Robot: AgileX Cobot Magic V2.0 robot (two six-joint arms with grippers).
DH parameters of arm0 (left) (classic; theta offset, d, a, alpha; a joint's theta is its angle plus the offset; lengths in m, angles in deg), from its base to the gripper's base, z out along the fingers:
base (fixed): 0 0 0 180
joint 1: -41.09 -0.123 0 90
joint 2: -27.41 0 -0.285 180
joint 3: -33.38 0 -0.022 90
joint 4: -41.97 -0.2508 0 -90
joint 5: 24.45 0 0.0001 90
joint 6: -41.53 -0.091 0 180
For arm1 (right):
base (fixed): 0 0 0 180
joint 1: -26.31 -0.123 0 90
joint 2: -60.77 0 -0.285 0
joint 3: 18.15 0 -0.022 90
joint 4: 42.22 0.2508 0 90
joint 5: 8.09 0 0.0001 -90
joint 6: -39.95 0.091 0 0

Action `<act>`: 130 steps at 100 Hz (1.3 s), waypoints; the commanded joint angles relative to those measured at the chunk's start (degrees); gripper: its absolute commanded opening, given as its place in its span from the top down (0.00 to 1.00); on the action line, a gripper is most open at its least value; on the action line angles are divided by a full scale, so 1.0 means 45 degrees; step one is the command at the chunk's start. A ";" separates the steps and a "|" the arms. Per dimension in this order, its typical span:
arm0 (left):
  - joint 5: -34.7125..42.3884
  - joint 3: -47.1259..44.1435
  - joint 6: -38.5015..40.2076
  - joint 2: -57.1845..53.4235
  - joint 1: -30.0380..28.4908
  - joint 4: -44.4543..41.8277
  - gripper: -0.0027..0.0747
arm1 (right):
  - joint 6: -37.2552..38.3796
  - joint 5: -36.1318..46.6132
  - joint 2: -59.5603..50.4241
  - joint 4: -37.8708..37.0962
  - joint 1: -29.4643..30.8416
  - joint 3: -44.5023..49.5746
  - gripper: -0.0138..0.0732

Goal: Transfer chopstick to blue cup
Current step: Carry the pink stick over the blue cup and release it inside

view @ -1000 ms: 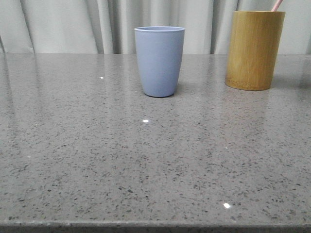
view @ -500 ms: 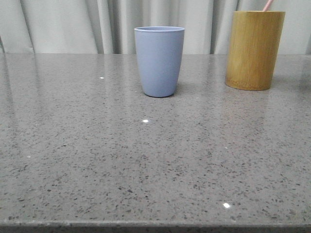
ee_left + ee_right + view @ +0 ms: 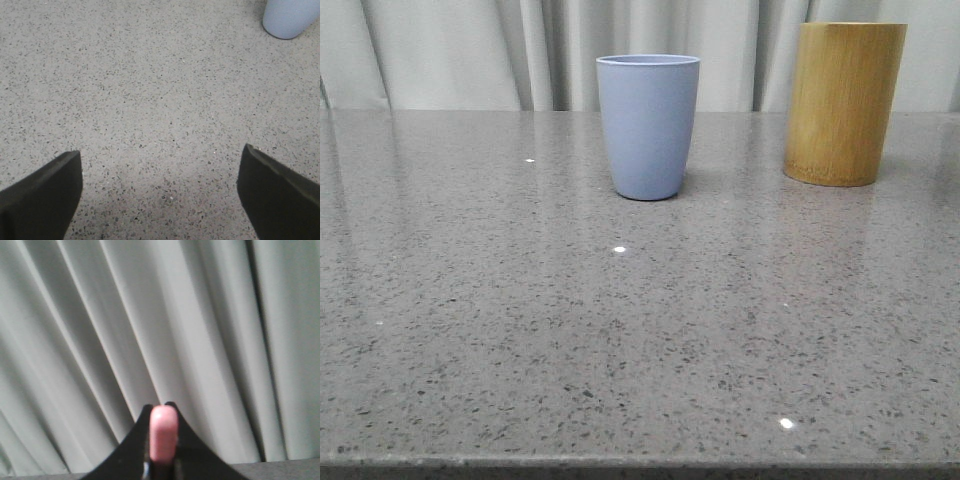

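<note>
Speckled grey stone table (image 3: 620, 330), pale curtain (image 3: 165, 320) behind; right gripper (image 3: 163, 437) pinches chopstick (image 3: 163, 440); left gripper (image 3: 160, 192) spread wide above table.

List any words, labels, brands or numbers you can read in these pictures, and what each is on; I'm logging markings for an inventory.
None: there is no readable text.
The blue cup is plain, with no print or logo.
The bamboo holder shows wood grain and no label.
The pink chopstick in the right gripper is unmarked.
The table and curtain carry no signs.
</note>
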 commanded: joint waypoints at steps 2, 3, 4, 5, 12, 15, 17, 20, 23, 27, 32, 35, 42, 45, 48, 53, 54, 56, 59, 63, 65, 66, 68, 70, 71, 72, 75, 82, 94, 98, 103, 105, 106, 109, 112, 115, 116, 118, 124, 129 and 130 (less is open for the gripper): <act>0.0829 0.0366 0.0027 0.0010 -0.0026 0.0240 0.19 | 0.0138 0.1075 -0.0143 -0.0096 -0.0777 -0.0466 0.92; 0.0829 0.0366 0.0027 0.0010 -0.0026 0.0240 0.19 | 0.0138 0.1097 -0.0116 -0.0096 -0.0840 -0.0466 0.92; 0.0829 0.0366 0.0027 0.0010 -0.0026 0.0240 0.19 | 0.0138 0.1133 -0.0098 -0.0096 -0.0965 -0.0466 0.92; 0.0829 0.0366 0.0027 0.0010 -0.0026 0.0240 0.19 | 0.0138 0.1159 -0.0045 -0.0096 -0.1027 -0.0466 0.92; 0.0829 0.0366 0.0027 0.0010 -0.0026 0.0240 0.19 | 0.0138 0.1425 0.0226 -0.0096 -0.1530 -0.0466 0.92; 0.0829 0.0366 0.0027 0.0010 -0.0026 0.0240 0.19 | 0.0138 0.1555 0.0358 -0.0096 -0.1674 -0.0466 0.92; 0.0829 0.0366 0.0027 0.0010 -0.0026 0.0240 0.19 | 0.0138 0.1667 0.0481 -0.0108 -0.1773 -0.0466 0.92; 0.0829 0.0366 0.0027 0.0010 -0.0026 0.0240 0.19 | 0.0138 0.1820 0.0649 -0.0108 -0.1915 -0.0466 0.92; 0.0829 0.0366 0.0027 0.0010 -0.0026 0.0240 0.19 | 0.0138 0.2006 0.0832 -0.0108 -0.2015 -0.0466 0.92; 0.0829 0.0366 0.0027 0.0010 -0.0026 0.0240 0.19 | 0.0138 0.2164 0.1118 -0.0108 -0.2124 -0.0466 0.92; 0.0829 0.0366 0.0027 0.0010 -0.0026 0.0240 0.19 | 0.0157 0.2385 0.1448 -0.0108 -0.2206 -0.0466 0.92; 0.0829 0.0366 0.0027 0.0010 -0.0026 0.0240 0.19 | 0.0155 0.2467 0.1680 -0.0096 -0.2251 -0.0466 0.92; 0.0829 0.0366 0.0027 0.0010 -0.0026 0.0240 0.19 | 0.0155 0.2595 0.2134 -0.0096 -0.2313 -0.0466 0.92; 0.0829 0.0366 0.0027 0.0010 -0.0026 0.0240 0.19 | 0.0155 0.2644 0.2309 -0.0096 -0.2370 -0.0466 0.92; 0.0829 0.0366 0.0027 0.0010 -0.0026 0.0240 0.19 | 0.0155 0.2681 0.2483 -0.0096 -0.2423 -0.0466 0.92; 0.0829 0.0366 0.0027 0.0010 -0.0026 0.0240 0.19 | 0.0155 0.2713 0.2762 -0.0096 -0.2467 -0.0466 0.92; 0.0829 0.0366 0.0027 0.0010 -0.0026 0.0240 0.19 | 0.0155 0.2713 0.2843 -0.0096 -0.2465 -0.0466 0.92; 0.0829 0.0366 0.0027 0.0010 -0.0026 0.0240 0.19 | 0.0155 0.2723 0.2950 -0.0096 -0.2507 -0.0466 0.92; 0.0829 0.0366 0.0027 0.0010 -0.0026 0.0240 0.19 | 0.0155 0.2728 0.3096 -0.0096 -0.2546 -0.0466 0.92; 0.0829 0.0366 0.0027 0.0010 -0.0026 0.0240 0.19 | 0.0155 0.2728 0.3282 -0.0106 -0.2547 -0.0466 0.92; 0.0829 0.0366 0.0027 0.0010 -0.0026 0.0240 0.19 | 0.0155 0.2728 0.3339 -0.0106 -0.2547 -0.0466 0.92; 0.0829 0.0366 0.0027 0.0010 -0.0026 0.0240 0.19 | 0.0155 0.2728 0.3389 -0.0106 -0.2547 -0.0466 0.92; 0.0829 0.0366 0.0027 0.0010 -0.0026 0.0240 0.19 | 0.0155 0.2739 0.3462 -0.0106 -0.2547 -0.0466 0.92; 0.0829 0.0366 0.0027 0.0010 -0.0026 0.0240 0.19 | 0.0155 0.2739 0.3516 -0.0106 -0.2547 -0.0466 0.92; 0.0829 0.0366 0.0027 0.0010 -0.0026 0.0240 0.19 | 0.0155 0.2739 0.3550 -0.0106 -0.2547 -0.0466 0.92; 0.0829 0.0366 0.0027 0.0010 -0.0026 0.0240 0.19 | 0.0155 0.2739 0.3563 -0.0106 -0.2547 -0.0466 0.92; 0.0829 0.0366 0.0027 0.0010 -0.0026 0.0240 0.19 | 0.0155 0.2719 0.3651 -0.0106 -0.2547 -0.0466 0.92; 0.0829 0.0366 0.0027 0.0010 -0.0026 0.0240 0.19 | 0.0155 0.2688 0.3734 -0.0106 -0.2547 -0.0466 0.91; 0.0829 0.0366 0.0027 0.0010 -0.0026 0.0240 0.19 | 0.0155 0.2664 0.3760 -0.0106 -0.2547 -0.0466 0.79; 0.0829 0.0366 0.0027 0.0010 -0.0026 0.0240 0.19 | 0.0155 0.2647 0.3760 -0.0106 -0.2547 -0.0466 0.70; 0.0829 0.0366 0.0027 0.0010 -0.0026 0.0240 0.19 | 0.0155 0.2633 0.3760 -0.0106 -0.2547 -0.0466 0.59; 0.0829 0.0366 0.0027 0.0010 -0.0026 0.0240 0.19 | 0.0155 0.2623 0.3760 -0.0106 -0.2547 -0.0466 0.53; 0.0829 0.0366 0.0027 0.0010 -0.0026 0.0240 0.19 | 0.0155 0.2623 0.3760 -0.0106 -0.2547 -0.0466 0.51; 0.0829 0.0366 0.0027 0.0010 -0.0026 0.0240 0.19 | 0.0155 0.2609 0.3760 -0.0106 -0.2547 -0.0466 0.43; 0.0829 0.0366 0.0027 0.0010 -0.0026 0.0240 0.19 | 0.0155 0.2609 0.3760 -0.0106 -0.2547 -0.0466 0.37; 0.0829 0.0366 0.0027 0.0010 -0.0026 0.0240 0.19 | 0.0155 0.2609 0.3760 -0.0106 -0.2547 -0.0466 0.31; 0.0829 0.0366 0.0027 0.0010 -0.0026 0.0240 0.19 | 0.0155 0.2609 0.3760 -0.0094 -0.2547 -0.0466 0.29; 0.0829 0.0366 0.0027 0.0010 -0.0026 0.0240 0.19 | 0.0155 0.2609 0.3746 -0.0094 -0.2547 -0.0466 0.27; 0.0829 0.0366 0.0027 0.0010 -0.0026 0.0240 0.19 | 0.0155 0.2596 0.3640 -0.0094 -0.2547 -0.0466 0.23; 0.0829 0.0366 0.0027 0.0010 -0.0026 0.0240 0.19 | 0.0155 0.2612 0.3499 -0.0094 -0.2523 -0.0466 0.23; 0.0829 0.0366 0.0027 0.0010 -0.0026 0.0240 0.19 | 0.0155 0.2612 0.3472 -0.0094 -0.2525 -0.0466 0.23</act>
